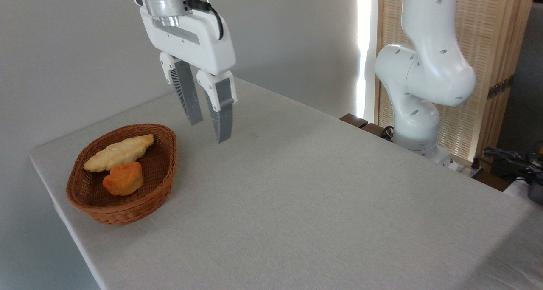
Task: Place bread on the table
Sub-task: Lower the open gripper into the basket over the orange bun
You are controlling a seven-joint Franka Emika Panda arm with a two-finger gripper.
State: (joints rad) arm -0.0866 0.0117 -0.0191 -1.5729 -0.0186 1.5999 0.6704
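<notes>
While the orange knotted bun (123, 178) lies in the wicker basket (161, 184) at the left of the frame, touching the pale braided loaf (118, 152), nothing has yet been lifted. The claw (209, 130) is held open and empty above the tabletop (318, 205), up and right of the basket. Broad bare cloth is left at centre and right for setting down; the basket sits near the left edge.
</notes>
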